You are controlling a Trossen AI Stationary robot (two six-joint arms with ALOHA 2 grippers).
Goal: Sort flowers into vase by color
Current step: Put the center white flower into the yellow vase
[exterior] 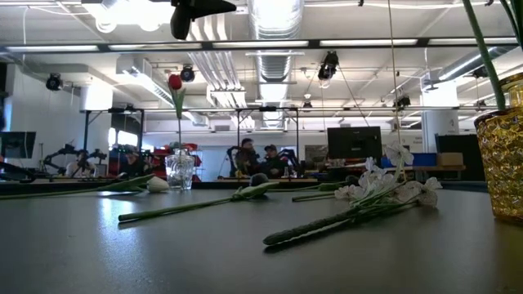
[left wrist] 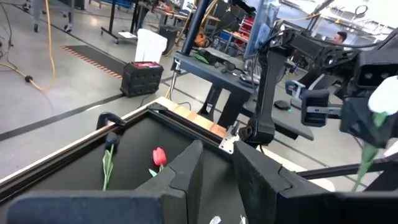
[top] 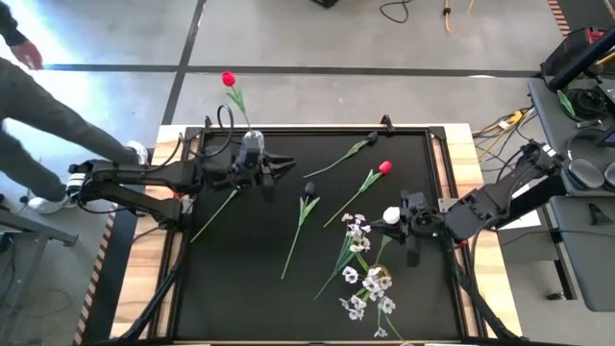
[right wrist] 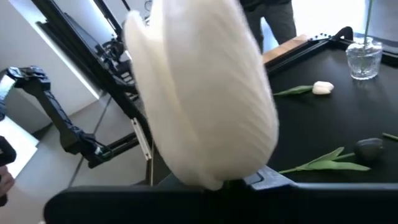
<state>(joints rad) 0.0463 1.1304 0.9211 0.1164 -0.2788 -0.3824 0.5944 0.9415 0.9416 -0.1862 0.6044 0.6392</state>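
Person: grey-trousered legs show beyond the table's 9 o'clock side.
Left gripper (top: 284, 167): over the mat (top: 240, 279) toward 10 o'clock, just beside the glass vase; its two fingers (left wrist: 186, 174) stand spread with nothing between them.
Glass vase (top: 252, 142): near the 11 o'clock edge, holding one red tulip (top: 229, 79) upright.
Loose white tulip (right wrist: 323, 88): lying flat on the mat near the glass vase, stem (top: 213, 215) running toward 7 o'clock.
Dark tulip (top: 309, 200): flat near the mat's centre, stem pointing to 7 o'clock.
Second dark tulip (top: 373, 137): flat near 12 o'clock.
Second red tulip (top: 384, 167): flat toward 1 o'clock.
White blossom sprays (top: 363, 279): heaped toward 5 o'clock.
Right gripper (top: 407, 219): toward 3 o'clock, pinching a white tulip (top: 391, 215) just under its head, which fills the right wrist view.
Gold vase (exterior: 502, 163): right edge of the low view, green stems rising from it.
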